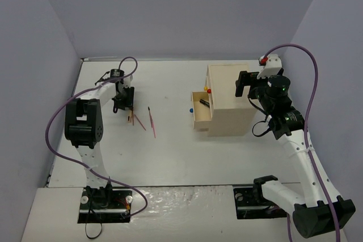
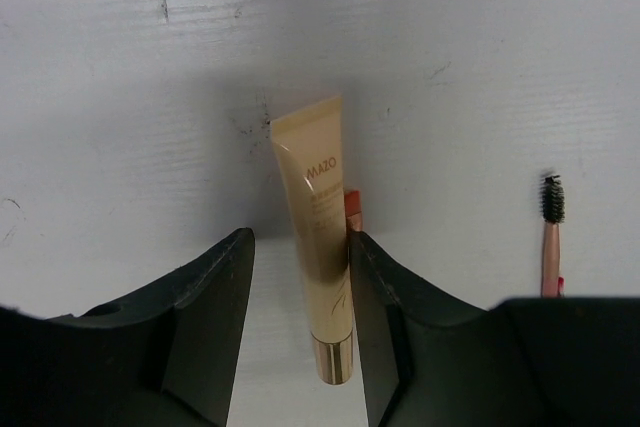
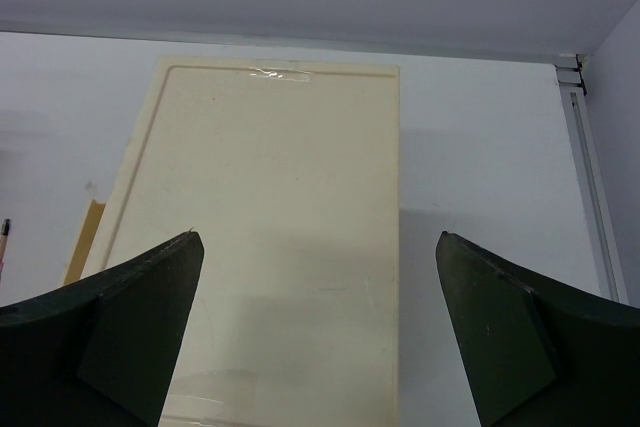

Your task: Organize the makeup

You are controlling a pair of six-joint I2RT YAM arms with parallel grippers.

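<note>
A tan-gold makeup tube [image 2: 318,237] lies flat on the white table between the fingers of my left gripper [image 2: 300,239]. The jaws are open and low around it. The right finger [image 2: 385,297] touches the tube and the left finger stands apart. A pink pencil tip [image 2: 352,206] shows just behind the tube. A pink brow-brush pencil [image 2: 551,232] lies to the right. In the top view my left gripper [image 1: 123,105] is at the far left, with thin pink pencils [image 1: 152,122] beside it. My right gripper [image 3: 318,237] is open and empty above the box.
The beige wooden drawer box [image 1: 229,101] stands at the right, its top also in the right wrist view [image 3: 270,197]. One drawer [image 1: 199,118] is pulled out leftward with a black tube [image 1: 204,103] inside. Coloured knobs [image 1: 207,89] face left. Grey walls enclose the table.
</note>
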